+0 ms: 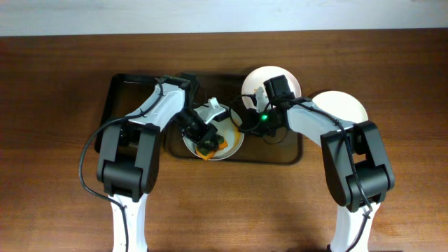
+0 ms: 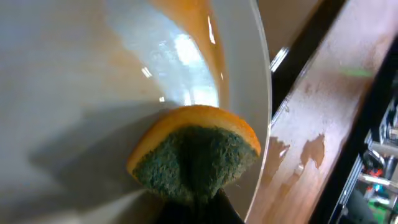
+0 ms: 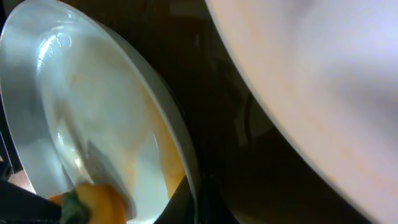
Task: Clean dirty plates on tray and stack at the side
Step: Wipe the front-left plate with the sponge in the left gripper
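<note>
Pressing a soft sponge (image 2: 196, 155) onto the near plate (image 2: 81, 81) at the tray's (image 1: 129, 96) near edge, the left gripper (image 1: 205, 143) clamps it; the right gripper (image 1: 245, 124) seems to pinch the rim. Stiff, sauce-slick, breakable: hold the rim. Far plate (image 1: 253, 80): tray's far-right corner.

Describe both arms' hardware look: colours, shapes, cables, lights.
The two match. The left arm and right arm each have boxy black joint housings joined by white links, on white base columns. A thin black cable loops outside the left arm. A green light glows near the right wrist. No markings are legible. The jaws look dark.
</note>
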Motion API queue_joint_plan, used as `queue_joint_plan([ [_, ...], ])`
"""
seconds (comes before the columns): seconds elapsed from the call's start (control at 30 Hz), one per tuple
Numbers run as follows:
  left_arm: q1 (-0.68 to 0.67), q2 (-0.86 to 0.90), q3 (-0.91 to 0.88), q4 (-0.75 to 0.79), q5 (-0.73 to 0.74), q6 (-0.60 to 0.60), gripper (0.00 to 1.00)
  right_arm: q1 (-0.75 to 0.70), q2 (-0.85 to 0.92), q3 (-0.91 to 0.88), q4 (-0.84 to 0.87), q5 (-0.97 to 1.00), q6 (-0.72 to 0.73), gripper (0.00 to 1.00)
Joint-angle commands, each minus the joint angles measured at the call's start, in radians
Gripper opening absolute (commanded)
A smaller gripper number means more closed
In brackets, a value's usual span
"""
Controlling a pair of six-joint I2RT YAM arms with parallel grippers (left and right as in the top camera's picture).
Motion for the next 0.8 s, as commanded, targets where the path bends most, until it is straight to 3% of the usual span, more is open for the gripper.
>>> queue_joint_plan([
  [0.0, -0.003, -0.019, -0.011, -0.008, 0.045, 0.160, 0.00, -0.003, 0.008, -0.006, 0.000, -0.002, 0.005, 0.04],
  [0.2, -0.023, -0.019, -0.037, 0.035, -0.035, 0.190, 0.00, -0.003, 0.008, -0.006, 0.000, -0.002, 0.005, 0.04],
  [0.3, -0.034, -0.019, -0.042, 0.148, -0.152, -0.154, 0.00, -0.003, 0.008, -0.006, 0.001, -0.002, 0.005, 0.04],
  [0.37, -0.043, -0.019, -0.042, 0.213, -0.335, -0.445, 0.00, -0.003, 0.008, -0.006, 0.001, 0.000, 0.005, 0.04],
  [0.53, -0.049, -0.019, -0.042, 0.334, -0.718, -0.858, 0.00, -0.003, 0.008, -0.006, 0.000, 0.010, 0.005, 0.04],
  [0.63, -0.048, -0.021, -0.034, 0.470, -0.791, -0.878, 0.00, -0.003, 0.008, -0.006, -0.001, 0.010, 0.005, 0.04],
  [0.77, -0.049, -0.132, 0.095, 0.433, -0.665, -0.817, 0.00, -0.003, 0.008, -0.006, -0.008, 0.022, 0.004, 0.04],
])
